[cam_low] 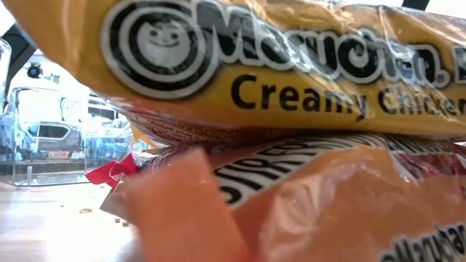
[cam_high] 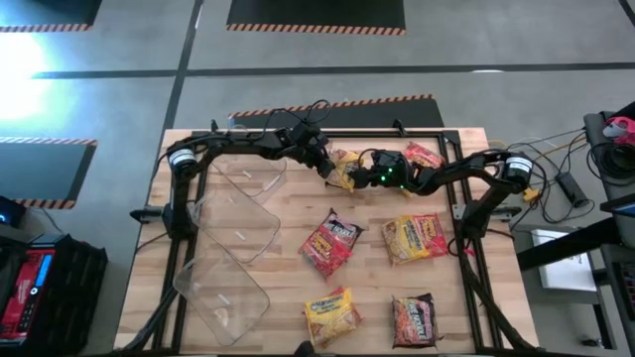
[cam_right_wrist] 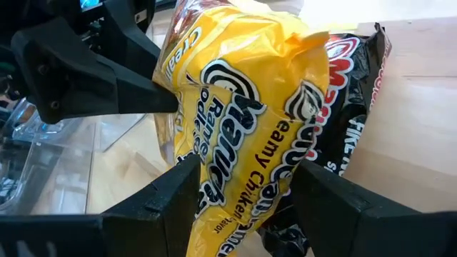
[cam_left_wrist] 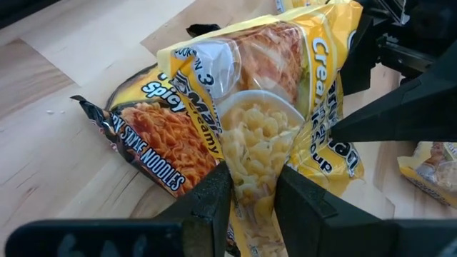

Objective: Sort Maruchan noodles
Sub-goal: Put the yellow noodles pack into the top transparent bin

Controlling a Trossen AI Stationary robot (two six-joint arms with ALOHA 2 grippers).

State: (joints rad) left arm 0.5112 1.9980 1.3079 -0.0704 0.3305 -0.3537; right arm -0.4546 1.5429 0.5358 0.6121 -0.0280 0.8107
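Both grippers meet at one yellow noodle packet (cam_high: 344, 171) near the far edge of the table (cam_high: 288, 260). From my left wrist view, the left gripper (cam_left_wrist: 251, 200) is pinched tight on the lower part of that packet (cam_left_wrist: 275, 107), the plastic squeezed between its two fingers (cam_left_wrist: 207, 203). From the right wrist view, the right gripper (cam_right_wrist: 246, 196) stands with its fingers (cam_right_wrist: 168, 196) spread wide on either side of the same packet (cam_right_wrist: 243, 107); I cannot tell whether the pads actually press on it or just bracket it.

Much is hard to make out. My low view is almost wholly blocked by a yellow packet (cam_low: 291, 65) sitting right at the lens above an orange one (cam_low: 328, 204), so neither gripper shows there. Only a sliver of a clear bin (cam_low: 51, 138) peeks past them. From above, the held packet is largely covered by the two wrists. A dark packet (cam_left_wrist: 153, 139) lies on the table just behind the held one, partly hidden by it; the right wrist view shows it too (cam_right_wrist: 350, 114).

Both arms reach inward from opposite sides, bent at the elbow, their wrists nearly touching above the held packet. Nearer to me than that packet lie a red packet (cam_high: 332, 243), a yellow-and-red one (cam_high: 415, 238), another yellow one (cam_high: 332, 315) and a dark one (cam_high: 414, 319), all flat and apart. One more packet (cam_high: 425, 156) lies just beside the right wrist. Three clear bins (cam_high: 233, 233) sit well to the left of the held packet.
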